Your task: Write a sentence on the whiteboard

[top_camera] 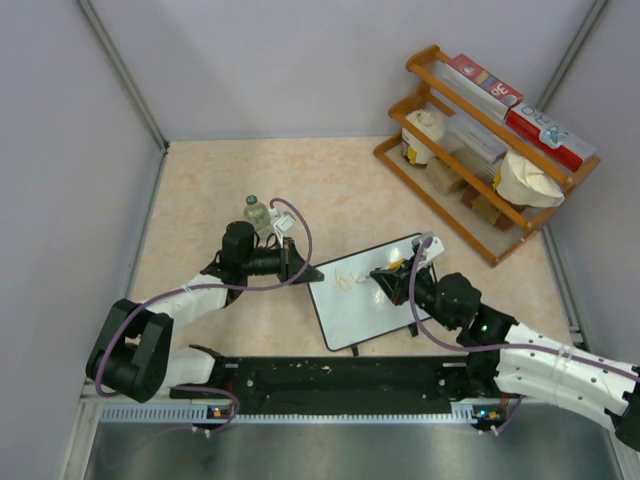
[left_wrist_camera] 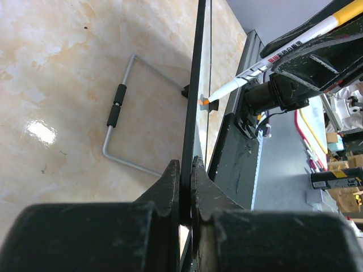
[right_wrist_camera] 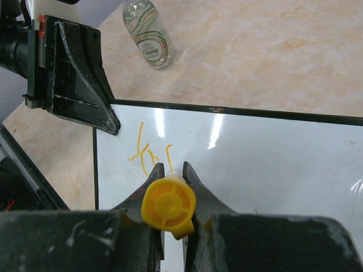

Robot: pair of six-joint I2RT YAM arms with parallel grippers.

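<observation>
Black right pincer (right_wrist_camera: 170, 168): closed on a white-barrelled marker with a yellow end cap (right_wrist_camera: 169, 207). The cap faces the wrist camera and the barrel runs away from it toward the board. In the left wrist view the orange nib meets the board face.

Black left pincer (left_wrist_camera: 186, 170): clamped on the thin black frame of the glossy white rectangular whiteboard (top_camera: 375, 305), at its 9 o'clock corner in the top view.

Whiteboard: sits mid-table between the two arms, with its long axis running 8 to 2 o'clock in the top view. A grey wire stand (left_wrist_camera: 122, 107) shows behind it.

Orange handwritten sentence (right_wrist_camera: 148, 152): a few thin strokes only, near the board's 9 o'clock end, just ahead of the right fingertips. The letters are not legible.

Clear plastic bottle (top_camera: 257, 211): on the beige marbled table (top_camera: 200, 200), at 11 o'clock from the board.

Wooden two-tier rack (top_camera: 480, 150): at 1 o'clock, well apart.
</observation>
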